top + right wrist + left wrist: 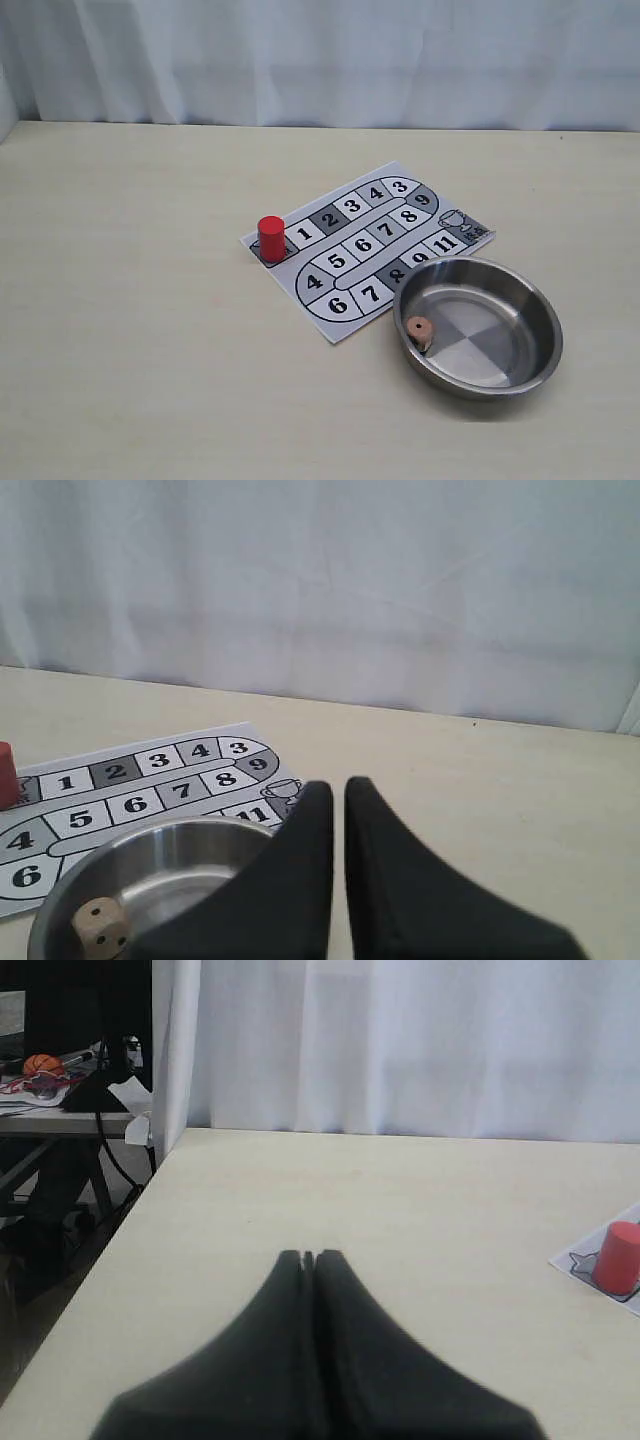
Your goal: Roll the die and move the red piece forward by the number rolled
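The red piece (271,238) stands upright on the board's (352,262) start square, beside square 1; the left wrist view catches it (617,1257) at the board's corner. The tan die (419,328) lies inside the steel bowl (553,345), against the wall nearest the board, and shows as a pale cube with dark pips (100,925) in the right wrist view. My left gripper (309,1256) is shut and empty over bare table, well away from the piece. My right gripper (338,785) is shut with a hairline gap, empty, high above the table. Neither gripper appears in the exterior view.
The bowl overlaps the board's near-right corner by squares 8 to 11. A white curtain (320,60) hangs along the table's far edge. The left wrist view shows the table's side edge (120,1230), with a cluttered desk (50,1090) beyond it.
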Robot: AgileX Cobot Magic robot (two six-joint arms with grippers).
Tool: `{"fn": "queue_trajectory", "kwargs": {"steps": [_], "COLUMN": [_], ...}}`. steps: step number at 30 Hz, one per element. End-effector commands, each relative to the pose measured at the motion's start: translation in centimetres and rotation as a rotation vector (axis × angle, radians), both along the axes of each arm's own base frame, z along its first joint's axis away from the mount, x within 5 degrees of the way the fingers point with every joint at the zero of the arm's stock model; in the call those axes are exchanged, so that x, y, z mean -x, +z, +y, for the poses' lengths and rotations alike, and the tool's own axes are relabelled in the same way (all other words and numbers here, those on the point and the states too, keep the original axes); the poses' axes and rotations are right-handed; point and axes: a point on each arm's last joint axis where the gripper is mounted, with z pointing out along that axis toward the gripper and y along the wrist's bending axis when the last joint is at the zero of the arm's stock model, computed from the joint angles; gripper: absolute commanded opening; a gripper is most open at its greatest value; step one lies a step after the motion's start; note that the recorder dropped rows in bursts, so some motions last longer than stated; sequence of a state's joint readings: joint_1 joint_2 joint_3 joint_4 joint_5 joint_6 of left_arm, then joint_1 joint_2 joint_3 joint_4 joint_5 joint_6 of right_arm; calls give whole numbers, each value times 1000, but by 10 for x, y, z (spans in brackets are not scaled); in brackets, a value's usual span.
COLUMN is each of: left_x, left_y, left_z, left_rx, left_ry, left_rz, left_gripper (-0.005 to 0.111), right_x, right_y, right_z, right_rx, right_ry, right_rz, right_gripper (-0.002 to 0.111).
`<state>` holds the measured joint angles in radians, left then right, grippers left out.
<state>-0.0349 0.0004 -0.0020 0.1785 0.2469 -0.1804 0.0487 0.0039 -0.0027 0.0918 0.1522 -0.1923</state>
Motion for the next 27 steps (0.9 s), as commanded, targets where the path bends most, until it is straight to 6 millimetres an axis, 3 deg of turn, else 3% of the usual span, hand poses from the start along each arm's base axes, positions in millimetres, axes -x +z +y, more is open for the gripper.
{"fn": "queue_trajectory", "kwargs": {"steps": [1, 7, 15, 20, 27], "left_x": [0, 0, 0, 0, 0], "left_y": [0, 0, 0, 0, 0], "left_z": [0, 0, 0, 0, 0], "left_rx": [10, 10, 10, 10, 10], "left_ry": [-2, -2, -2, -2, -2], "left_rz": [-11, -11, -11, -11, -11], "left_gripper": [0, 0, 0, 0, 0], "right_x": [0, 0, 3, 3, 18], "right_y": [6, 10, 30, 30, 82], "right_z": [-1, -1, -3, -3, -2], "right_rx": [9, 6, -55, -101, -126], "right_ry": [-9, -13, -30, -24, -2], "right_rz": [-77, -123, -336, -324, -336], "right_gripper": [4, 4, 4, 4, 4]}}
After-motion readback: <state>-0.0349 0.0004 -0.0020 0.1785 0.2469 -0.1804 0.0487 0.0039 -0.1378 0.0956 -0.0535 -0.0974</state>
